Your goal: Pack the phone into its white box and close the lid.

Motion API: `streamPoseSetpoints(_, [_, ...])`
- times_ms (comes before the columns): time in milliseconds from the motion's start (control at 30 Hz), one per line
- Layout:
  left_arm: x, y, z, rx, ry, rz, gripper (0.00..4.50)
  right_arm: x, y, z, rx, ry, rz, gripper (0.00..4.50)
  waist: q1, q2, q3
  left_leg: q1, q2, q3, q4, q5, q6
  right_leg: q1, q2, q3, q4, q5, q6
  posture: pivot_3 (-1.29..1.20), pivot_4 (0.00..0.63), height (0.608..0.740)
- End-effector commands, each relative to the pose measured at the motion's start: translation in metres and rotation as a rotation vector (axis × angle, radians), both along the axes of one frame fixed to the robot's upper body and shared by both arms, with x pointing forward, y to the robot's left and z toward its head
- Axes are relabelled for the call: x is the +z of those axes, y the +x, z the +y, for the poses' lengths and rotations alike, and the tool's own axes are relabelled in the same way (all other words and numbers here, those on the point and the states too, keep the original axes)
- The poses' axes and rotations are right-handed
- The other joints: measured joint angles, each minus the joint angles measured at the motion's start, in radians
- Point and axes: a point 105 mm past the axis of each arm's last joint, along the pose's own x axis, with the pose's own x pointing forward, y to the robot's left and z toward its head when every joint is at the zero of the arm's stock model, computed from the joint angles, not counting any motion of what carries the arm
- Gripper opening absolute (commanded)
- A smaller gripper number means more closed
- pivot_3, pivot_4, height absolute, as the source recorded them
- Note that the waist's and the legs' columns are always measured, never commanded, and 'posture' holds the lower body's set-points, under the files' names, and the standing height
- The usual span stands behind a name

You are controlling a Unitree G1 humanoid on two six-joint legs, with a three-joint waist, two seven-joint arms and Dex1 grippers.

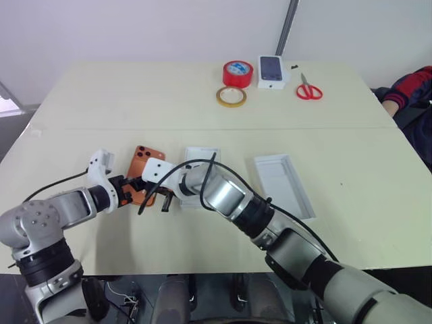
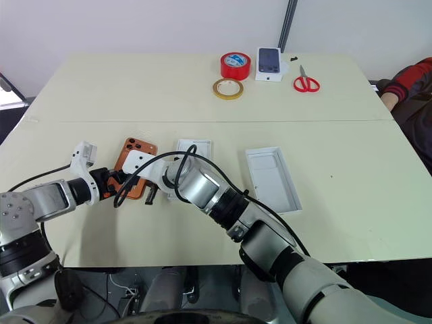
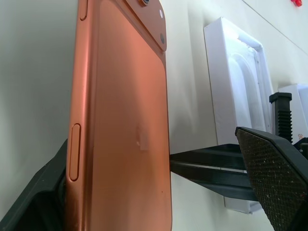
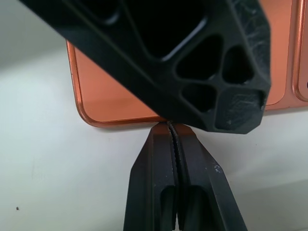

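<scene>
The orange phone (image 1: 143,164) lies back-up on the table, left of centre, with its camera lenses at the far end. My left gripper (image 1: 134,191) is open around the phone's (image 3: 120,134) near end: one finger rests against its outer edge, while the other finger's pad (image 3: 269,178) stands apart from it. My right gripper (image 1: 164,200) is shut and empty, its tips (image 4: 173,129) touching the phone's (image 4: 120,103) edge. The white box (image 1: 200,156) lies just right of the phone, partly behind my right arm. The white lid (image 1: 283,185) lies open-side up further right.
At the table's far side are a red tape roll (image 1: 237,73), a yellow tape ring (image 1: 231,96), a small white box picturing a dark phone (image 1: 271,71) and red scissors (image 1: 308,90). A person's sleeve (image 1: 412,91) shows at the right edge.
</scene>
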Motion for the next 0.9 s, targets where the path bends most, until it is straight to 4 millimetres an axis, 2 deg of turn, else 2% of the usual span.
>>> streamPoseSetpoints(33, [0.002,0.002,0.002,0.007,-0.012,-0.001,4.5,0.008,-0.006,0.008,0.032,0.03,-0.023,0.06,0.0,0.0,0.0,0.0,0.0,0.0,0.0,0.0,0.0,0.0,0.0,0.0,0.0,0.0,0.0,0.0,0.15,0.736])
streamPoseSetpoints(333, [0.003,0.006,0.014,0.068,-0.038,0.012,4.5,0.009,-0.005,0.007,0.032,0.029,-0.028,0.06,-0.001,0.0,0.0,0.0,0.0,0.0,0.0,0.0,0.0,0.0,0.0,0.0,0.0,0.0,0.0,0.0,0.15,0.736])
streamPoseSetpoints(433, [0.005,0.004,0.019,0.079,-0.049,0.003,3.75,0.009,-0.005,0.007,0.03,0.028,-0.028,0.0,-0.004,-0.001,0.0,0.0,0.0,0.0,-0.001,0.0,-0.001,-0.001,0.0,0.0,0.0,0.0,0.0,0.0,0.15,0.736])
streamPoseSetpoints(500, [0.005,0.004,0.019,0.08,-0.049,0.002,2.78,0.009,-0.005,0.006,0.03,0.029,-0.029,0.0,-0.004,-0.001,0.001,-0.001,0.0,0.0,-0.001,0.0,-0.001,-0.001,0.0,0.0,0.0,0.0,0.0,0.0,0.15,0.736])
streamPoseSetpoints(900, [0.004,-0.01,0.022,0.071,-0.043,-0.009,2.78,0.019,0.001,-0.003,0.019,0.035,-0.053,0.0,-0.004,-0.001,0.001,-0.002,0.001,0.0,-0.002,-0.001,-0.001,-0.003,-0.003,0.0,-0.001,0.0,-0.001,0.0,0.15,0.736])
